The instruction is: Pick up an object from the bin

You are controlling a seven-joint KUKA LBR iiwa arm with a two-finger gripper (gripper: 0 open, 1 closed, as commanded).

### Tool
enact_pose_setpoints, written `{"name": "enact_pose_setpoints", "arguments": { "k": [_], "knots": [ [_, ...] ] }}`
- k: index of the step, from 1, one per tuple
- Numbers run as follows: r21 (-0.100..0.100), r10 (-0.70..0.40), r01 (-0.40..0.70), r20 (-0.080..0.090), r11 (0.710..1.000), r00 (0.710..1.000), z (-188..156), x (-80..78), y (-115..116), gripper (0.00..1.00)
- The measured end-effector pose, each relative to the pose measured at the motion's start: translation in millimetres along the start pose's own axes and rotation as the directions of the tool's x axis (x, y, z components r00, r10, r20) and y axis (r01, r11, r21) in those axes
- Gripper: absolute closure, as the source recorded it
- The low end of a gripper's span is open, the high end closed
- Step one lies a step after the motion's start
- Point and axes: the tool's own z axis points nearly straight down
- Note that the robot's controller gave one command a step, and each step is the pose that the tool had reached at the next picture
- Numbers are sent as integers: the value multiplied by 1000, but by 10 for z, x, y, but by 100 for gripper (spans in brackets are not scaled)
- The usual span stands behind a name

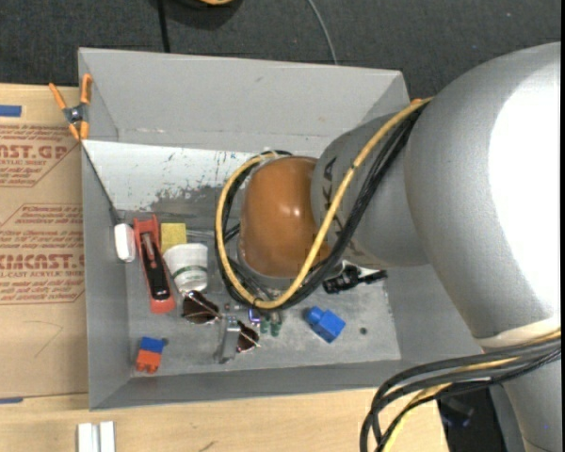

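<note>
**Grey metal bin (264, 92), seen from above.** The arm (480, 196) enters from the right. Its wrist sits under a rounded orange-brown cover (278, 215) looped by yellow and black cables (224, 252) (both are parts of the robot, not contents of the bin).

The pincer (237, 331) sits below the cover, low over the bin floor near the middle of the bin's lower edge. Whether it is released or clenched cannot be told, as the cover and cables hide most of it.

Nearest to it is a glossy dark maroon piece (199, 307), just to its left. A second maroon piece (250, 339) lies right beside it. Whether either one touches the pincer cannot be told.

The other contents are as follows:
- A white cylindrical jar (186, 264) stands above the first maroon piece, between it and a small yellow block (173, 234).
- A long red bar with a black strip (152, 262) lies along the left side of the jar, running parallel to the bin's left edge.
- A small white oblong (123, 241) lies just beside the upper end of the bar, against the left wall.
- A small orange-and-blue block (150, 354) lies alone towards the lower left corner, well apart from the pincer.
- A bright blue plastic block (325, 324) lies to the right of the pincer, near the lower edge.
- A small black item (354, 276) lies above the blue block, close under the arm.
</note>
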Motion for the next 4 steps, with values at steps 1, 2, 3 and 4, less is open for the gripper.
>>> {"name": "enact_pose_setpoints", "arguments": {
  "k": [1,2,3,4],
  "knots": [
    [1,47,-47,-5,999,999,169,90,25,0],
    [0,66,-66,-2,998,998,-37,257,-86,0],
    [1,48,-48,-4,999,999,163,100,17,0],
    [0,375,-375,-2,927,927,271,227,161,100]
  ]
}}
